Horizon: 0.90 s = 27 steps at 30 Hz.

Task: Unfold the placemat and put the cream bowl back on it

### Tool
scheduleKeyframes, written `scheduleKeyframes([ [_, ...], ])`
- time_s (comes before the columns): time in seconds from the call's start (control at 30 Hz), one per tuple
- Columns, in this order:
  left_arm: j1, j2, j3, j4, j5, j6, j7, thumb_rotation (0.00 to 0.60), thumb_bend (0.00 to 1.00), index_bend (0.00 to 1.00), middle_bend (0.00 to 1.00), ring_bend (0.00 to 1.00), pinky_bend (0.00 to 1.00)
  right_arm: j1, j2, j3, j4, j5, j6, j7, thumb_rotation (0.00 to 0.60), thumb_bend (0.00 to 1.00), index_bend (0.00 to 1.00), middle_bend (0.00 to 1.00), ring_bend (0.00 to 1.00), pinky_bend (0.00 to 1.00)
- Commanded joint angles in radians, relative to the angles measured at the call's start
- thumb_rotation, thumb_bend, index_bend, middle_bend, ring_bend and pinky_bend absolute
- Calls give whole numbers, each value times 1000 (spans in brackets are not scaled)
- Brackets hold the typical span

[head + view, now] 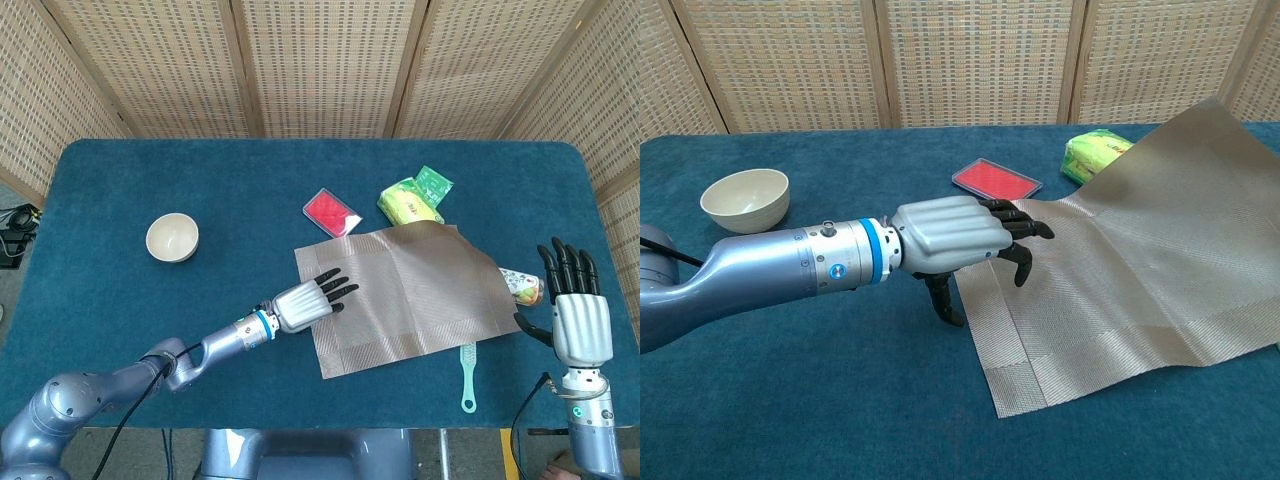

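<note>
So the placemat (410, 295) is a tan woven one, lying mostly flat in the middle-right of the blue bench (150, 180). It has a lighter woven border running along its left and front edges. It's not fully flat though: the far right part is lifted, and in the chest view that corner (1215, 110) stands up like a tent over whatever is underneath. A crease runs across it where the raised part begins.

The cream bowl (172, 238) sits upright on the bare bench well to the left, nowhere near the mat.

The left hand (312, 299) is stretched out low over the left edge of the mat, palm down, with its dark fingers (1025, 228) spread and reaching onto the weave. It holds nothing. In the chest view the thumb hangs down just off the mat's left edge, and I can't tell if the fingertips actually press on the fabric or just hover above it.

The right hand (578, 310) is off by the right edge of the bench, fingers straight forward and fanned apart, also holding nothing, clear of the mat.

Other bits: a red flat case (331, 211) just behind the mat's back left corner, a yellow-green packet (413, 198) behind it, a mint green brush (467, 378) at the front right, and a small printed packet (521, 286) poking out from under the right edge.
</note>
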Motion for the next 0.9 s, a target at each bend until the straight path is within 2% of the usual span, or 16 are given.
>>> scheduleKeyframes([
  [0.03,-4,-4,6,8,-6,1,-2,600,0,342,0,0,0,-2,2,3,-3,-1,-1,1,600,0,0,0,0,0],
  [0.63,-30,-68,34,95,-35,0,-22,600,5,350,0,0,0,-21,15,20,-27,-15,3,-2,600,0,0,0,0,0],
  [0.7,-35,-68,36,95,-35,2,-21,600,53,354,0,0,0,-23,17,21,-30,-17,3,0,600,0,0,0,0,0],
  [0.9,-42,-64,36,85,-46,-4,-21,600,317,359,0,0,0,-26,20,21,-35,-22,0,1,600,0,0,0,0,0],
])
